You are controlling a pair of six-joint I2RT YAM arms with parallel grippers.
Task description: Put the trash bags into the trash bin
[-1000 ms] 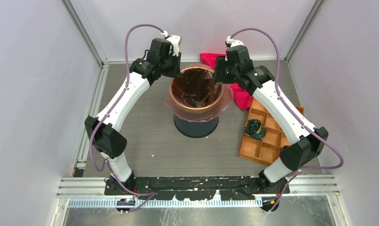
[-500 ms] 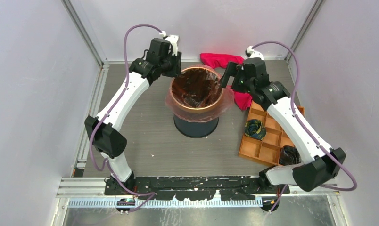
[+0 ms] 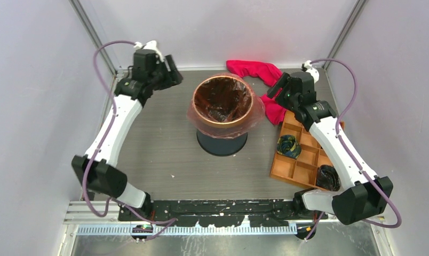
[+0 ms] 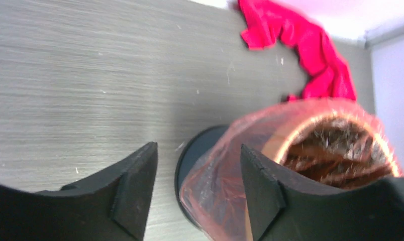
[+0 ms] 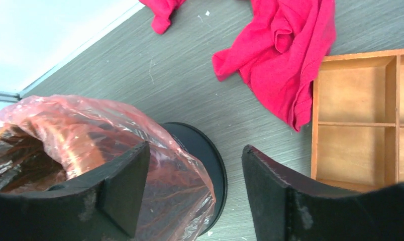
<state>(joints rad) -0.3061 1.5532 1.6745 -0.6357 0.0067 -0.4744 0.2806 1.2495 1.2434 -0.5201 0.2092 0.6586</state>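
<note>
The trash bin stands mid-table, dark navy with a gold rim. The translucent red-pink trash bag lines it, its edge folded over the rim and hanging down the outside. My left gripper is open and empty, off the bin's far-left side. My right gripper is open and empty, off its far-right side. In the left wrist view the bag and bin base lie between and beyond the open gripper. In the right wrist view the gripper is open over the bag and bin base.
A magenta cloth lies behind and right of the bin, also in the right wrist view. An orange compartment tray at the right holds a multicoloured ball and a dark object. Walls enclose the table.
Both grippers have pulled away from the bin's rim, the left one out to the left, the right one out to the right. The bag stays draped over the rim.
</note>
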